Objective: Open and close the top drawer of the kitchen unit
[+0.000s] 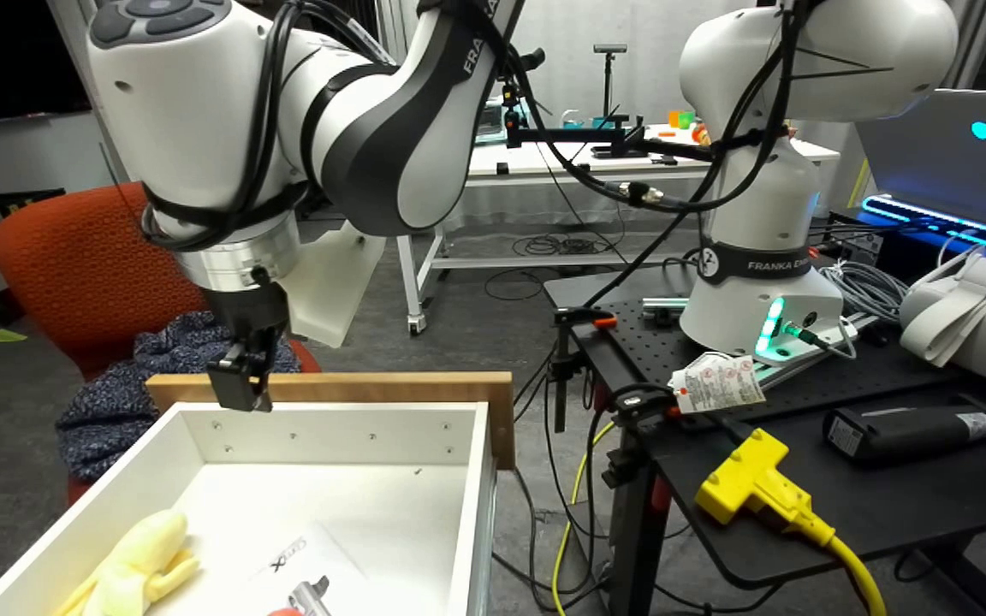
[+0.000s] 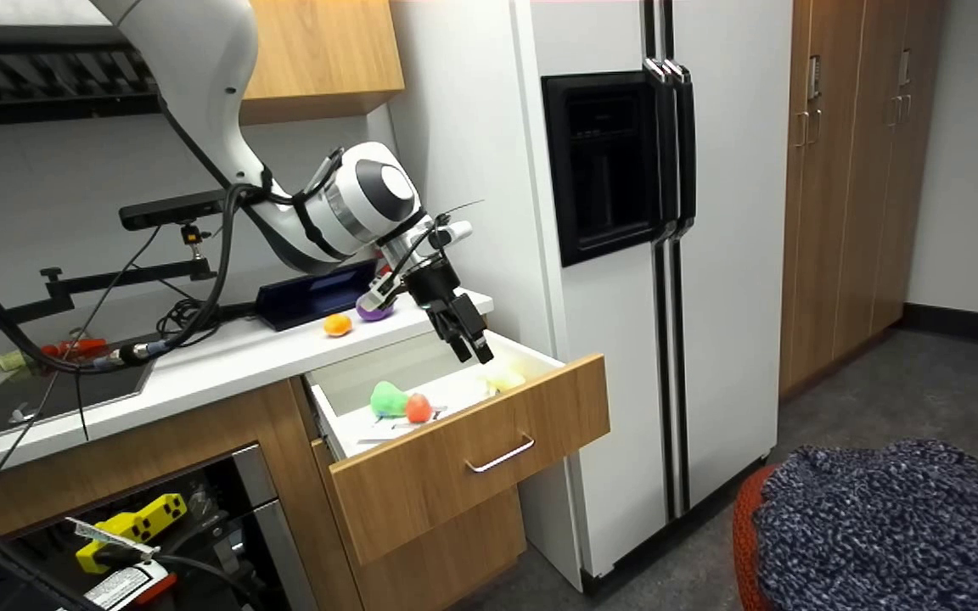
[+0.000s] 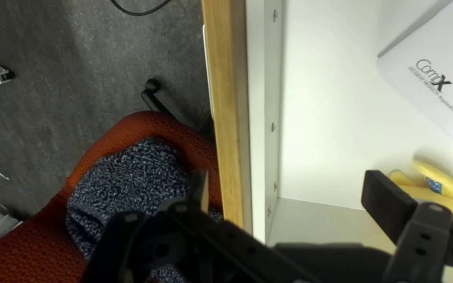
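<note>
Far left in an exterior view, a dark cooktop [image 2: 52, 395] let into a white counter [image 2: 234, 356]. Further along the counter, a dark blue tray-like thing [image 2: 311, 297], an orange round item [image 2: 337, 325] just in front of it, a purple round one [image 2: 374, 311] beside its right end. Below these, the top drawer [image 2: 434, 479], wooden front, white inside, standing well out from the kitchen unit [image 2: 455, 556]. In it, a green rounded thing [image 2: 388, 399] and a red-orange one [image 2: 418, 408], side by side. Next the gripper [image 2: 472, 346], angled down above the drawer, spread wide; in the wrist view the wooden front shows between its fingers [image 3: 387, 204]. Whether they touch it, cannot tell. Metal handle [image 2: 503, 456] on the front. Yellow soft thing [image 2: 503, 378] lying toward the drawer's right end. Then a white fridge [image 2: 735, 255], just beside the drawer; wooden cupboards [image 2: 854, 187]; lower far right, a red-orange chair [image 2: 746, 530] bearing a dark speckled cloth [image 2: 896, 526].
</note>
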Robot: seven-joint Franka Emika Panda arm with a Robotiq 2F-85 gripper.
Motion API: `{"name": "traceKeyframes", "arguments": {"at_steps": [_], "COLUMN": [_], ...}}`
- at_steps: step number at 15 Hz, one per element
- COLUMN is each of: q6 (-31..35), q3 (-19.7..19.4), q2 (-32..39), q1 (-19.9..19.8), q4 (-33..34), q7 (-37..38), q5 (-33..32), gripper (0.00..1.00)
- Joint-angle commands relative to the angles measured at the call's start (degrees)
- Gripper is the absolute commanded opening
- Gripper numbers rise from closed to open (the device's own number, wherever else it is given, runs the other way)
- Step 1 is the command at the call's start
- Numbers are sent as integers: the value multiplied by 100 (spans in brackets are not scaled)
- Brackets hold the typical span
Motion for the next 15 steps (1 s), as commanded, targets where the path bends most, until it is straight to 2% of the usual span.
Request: {"name": "traceKeyframes", "arguments": {"at_steps": [1, 7, 8, 9, 11, 15], "q6": [-267, -662, -713, -745, -851, -1084], "q3": [-101, -176, -131, -85, -45, 115], "q2": [71, -152, -165, -180, -195, -221], "q1": [-209, -747, -843, -931, -1027, -1186], "q4": [91, -28, -26, -29, -13, -13], "q7": [488, 1152, 1198, 1205, 1352, 1492], "q5": [-540, -1001, -958, -885, -846, -653], "gripper": [100, 100, 94, 74, 68, 36]}}
